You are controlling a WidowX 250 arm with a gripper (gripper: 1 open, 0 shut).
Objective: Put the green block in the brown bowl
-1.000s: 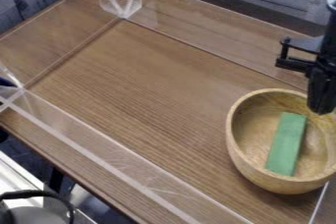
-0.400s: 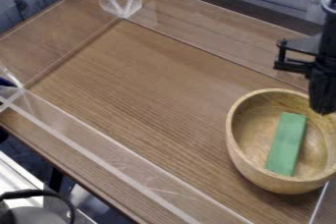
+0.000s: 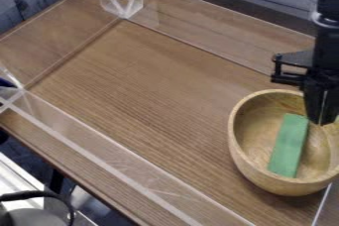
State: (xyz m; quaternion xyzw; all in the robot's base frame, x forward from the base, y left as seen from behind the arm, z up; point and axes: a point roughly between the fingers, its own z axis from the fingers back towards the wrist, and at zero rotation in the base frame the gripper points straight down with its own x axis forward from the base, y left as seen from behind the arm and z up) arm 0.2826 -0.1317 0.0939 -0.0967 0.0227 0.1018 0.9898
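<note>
The green block [image 3: 291, 143] lies inside the brown bowl [image 3: 247, 124] at the right front of the table, slanting along the bowl's hollow. My gripper [image 3: 322, 114] points down over the bowl's far right rim, its dark fingers ending just beside the block's upper end. Its fingers are nearly closed, with only a thin gap showing between them. I cannot tell whether they touch the block.
Clear plastic walls [image 3: 126, 4] run along the wooden table's [image 3: 133, 81] back and front edges. The bowl stands close to the right edge of the picture. A dark cable loop [image 3: 34, 205] hangs below the front left corner.
The arm's wrist has turned a little and its black bracket sits slightly lower and further left in the picture. The green block lies in the bowl as before.
</note>
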